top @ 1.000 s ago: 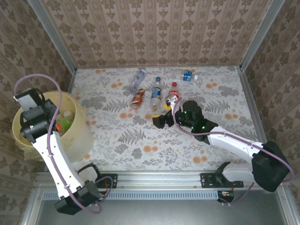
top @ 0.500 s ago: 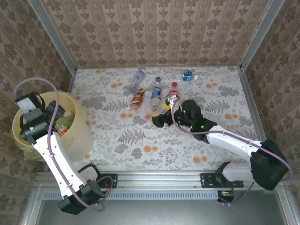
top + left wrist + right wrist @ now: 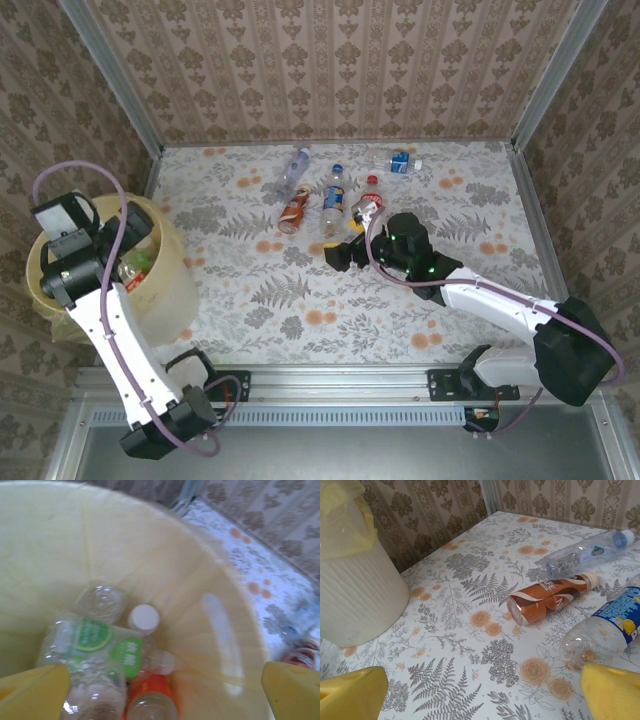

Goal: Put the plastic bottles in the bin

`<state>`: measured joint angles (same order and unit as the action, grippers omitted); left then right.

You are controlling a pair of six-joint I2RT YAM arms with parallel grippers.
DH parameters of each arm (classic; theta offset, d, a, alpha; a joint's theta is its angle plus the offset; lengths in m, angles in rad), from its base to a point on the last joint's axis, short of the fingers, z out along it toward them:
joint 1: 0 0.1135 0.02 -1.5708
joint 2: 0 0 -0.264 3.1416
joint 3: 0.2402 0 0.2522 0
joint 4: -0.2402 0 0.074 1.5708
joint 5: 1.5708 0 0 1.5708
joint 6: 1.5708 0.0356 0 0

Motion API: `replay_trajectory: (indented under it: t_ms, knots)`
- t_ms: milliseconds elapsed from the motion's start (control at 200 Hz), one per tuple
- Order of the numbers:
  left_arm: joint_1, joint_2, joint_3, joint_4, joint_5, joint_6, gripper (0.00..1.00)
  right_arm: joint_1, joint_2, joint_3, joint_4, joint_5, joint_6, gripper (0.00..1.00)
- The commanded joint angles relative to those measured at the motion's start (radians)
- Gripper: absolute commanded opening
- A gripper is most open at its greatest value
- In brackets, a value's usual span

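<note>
With right gripper (image 3: 481, 692) wide and empty, advance onto brown bottle (image 3: 547, 600) dead ahead, straddle mid-body, clear blue-labelled bottle (image 3: 605, 630) just to its right

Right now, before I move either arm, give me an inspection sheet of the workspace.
Surface: floral-patterned table, no spills seen.
Job's things: five plastic bottles lying at the far middle; more inside the bin.
Clutter: nothing seen.
Grippers: left tool open, empty, over the bin; right tool open, empty, beside the blue-labelled bottle.
Cables: purple cable looped along each arm.
Surroundings: wallpapered walls, metal corner posts.
</note>
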<state>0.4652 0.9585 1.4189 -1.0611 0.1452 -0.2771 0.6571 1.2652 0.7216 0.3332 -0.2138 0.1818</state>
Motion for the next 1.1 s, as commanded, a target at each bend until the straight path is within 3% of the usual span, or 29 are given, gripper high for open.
replay_trajectory:
  t_ms: [0,250,495,635,770,910,1095]
  knots:
    - [-0.079,0.004,0.069,-0.018,0.058,-0.011,1.0,0.006,0.003,0.025,-0.001,0.048,0.009,1.0]
    - [-0.431,0.021,0.106,0.043,-0.018,-0.037,1.0,0.006,-0.005,0.014,0.016,0.11,0.061,1.0]
    - [-0.689,0.103,0.089,0.169,-0.053,-0.044,1.0,-0.004,-0.06,-0.004,-0.062,0.246,0.206,1.0]
    - [-0.834,0.215,0.064,0.261,-0.096,-0.054,1.0,-0.03,-0.085,-0.019,-0.098,0.25,0.304,1.0]
    - [-0.908,0.356,0.086,0.27,-0.146,-0.024,1.0,-0.067,-0.111,-0.043,-0.125,0.281,0.384,1.0]
    - [-0.914,0.48,0.097,0.236,-0.227,0.008,1.0,-0.143,-0.15,-0.074,-0.145,0.186,0.452,1.0]
    - [-0.915,0.636,0.043,0.339,-0.135,0.018,1.0,-0.194,-0.207,-0.141,-0.135,0.174,0.497,1.0]
